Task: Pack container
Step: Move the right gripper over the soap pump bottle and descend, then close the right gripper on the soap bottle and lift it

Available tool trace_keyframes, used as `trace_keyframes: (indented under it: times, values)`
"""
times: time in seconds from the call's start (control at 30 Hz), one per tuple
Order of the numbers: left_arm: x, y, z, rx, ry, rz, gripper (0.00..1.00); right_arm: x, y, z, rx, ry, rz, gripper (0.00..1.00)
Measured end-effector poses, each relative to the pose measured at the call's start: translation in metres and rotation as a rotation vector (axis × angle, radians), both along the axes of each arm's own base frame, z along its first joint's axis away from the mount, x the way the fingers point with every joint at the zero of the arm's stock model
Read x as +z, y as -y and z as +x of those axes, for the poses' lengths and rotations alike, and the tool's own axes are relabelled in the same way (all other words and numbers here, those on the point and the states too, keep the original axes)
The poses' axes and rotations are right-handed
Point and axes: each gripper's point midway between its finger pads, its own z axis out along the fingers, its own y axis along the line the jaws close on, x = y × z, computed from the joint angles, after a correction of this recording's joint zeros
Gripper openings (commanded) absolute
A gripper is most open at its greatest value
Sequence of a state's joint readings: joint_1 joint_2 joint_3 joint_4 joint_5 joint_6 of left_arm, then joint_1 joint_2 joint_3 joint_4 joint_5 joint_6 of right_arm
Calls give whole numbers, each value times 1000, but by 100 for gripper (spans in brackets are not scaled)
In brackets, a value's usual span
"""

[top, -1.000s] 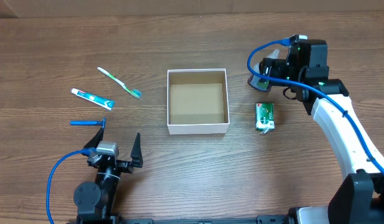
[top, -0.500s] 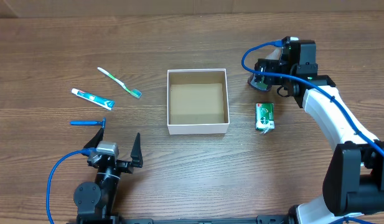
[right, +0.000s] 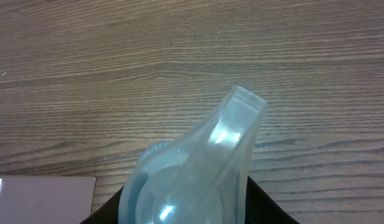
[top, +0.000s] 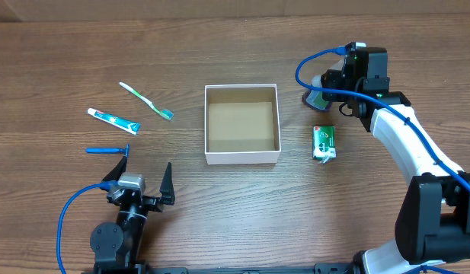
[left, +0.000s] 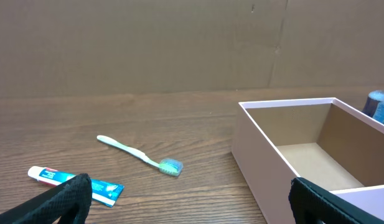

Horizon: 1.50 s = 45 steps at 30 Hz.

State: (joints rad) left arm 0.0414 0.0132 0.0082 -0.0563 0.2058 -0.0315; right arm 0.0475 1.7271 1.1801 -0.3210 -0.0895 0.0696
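The container [top: 242, 157], a square white-walled box with a brown inside, sits mid-table and has nothing in it; its near wall [left: 260, 168] fills the right of the left wrist view. Right of it, my right gripper [top: 318, 91] is shut on a pale blue see-through plastic item [right: 198, 168], which stands between the black fingers [right: 266, 202] just above the wood. A small part of that item [left: 381, 106] shows beyond the box. My left gripper [top: 141, 180] stands open and holds nothing at the front left [left: 188, 202].
A green toothbrush [top: 146, 100] [left: 139, 154], a toothpaste tube [top: 113, 120] [left: 73, 185] and a blue razor [top: 107, 150] lie left of the box. A small green-and-white carton [top: 324, 142] lies to its right, near the right arm.
My right gripper's jaws have come together onto the pale blue plastic item, and the wrist has shifted a little to the left. The left arm has stayed still.
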Motion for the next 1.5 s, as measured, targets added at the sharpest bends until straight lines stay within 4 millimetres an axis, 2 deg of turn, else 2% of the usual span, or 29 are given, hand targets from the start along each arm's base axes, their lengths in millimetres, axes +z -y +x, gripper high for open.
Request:
trace_keyframes:
  times: [0.17,0.2,0.27,0.37,0.5,0.63,0.87,0.93,1.0,1.1,1.2,1.23,1.27,1.37,1.47,1.5]
  values:
    - [0,0,0,0,0,0,100,1,0,-1,1,-9,-2,20]
    - [0,0,0,0,0,0,100,3,0,-1,2,-12,-3,24]
    - [0,0,0,0,0,0,100,5,0,0,5,-13,-6,40]
    - [0,0,0,0,0,0,100,13,0,5,11,12,-14,41]
    - [0,0,0,0,0,0,100,14,-1,6,14,15,-9,20]
    - [0,0,0,0,0,0,100,14,-1,6,16,15,-15,10]
    - [0,0,0,0,0,0,100,18,1,5,11,22,-19,10]
    - [0,0,0,0,0,0,100,26,1,4,12,38,-18,10]
    - [0,0,0,0,0,0,100,43,0,-1,15,61,-14,10]
    - [0,0,0,0,0,0,100,82,0,-5,18,133,-13,12]
    - [0,0,0,0,0,0,100,122,0,-5,21,224,-15,20]
    - [0,0,0,0,0,0,100,127,0,-5,23,237,-17,28]
    - [0,0,0,0,0,0,100,128,0,-6,23,237,-18,43]
    - [0,0,0,0,0,0,100,113,3,-5,16,191,-35,70]
    - [0,0,0,0,0,0,100,89,7,-1,-18,130,-32,86]
    - [0,0,0,0,0,0,100,77,9,0,-42,96,-27,88]
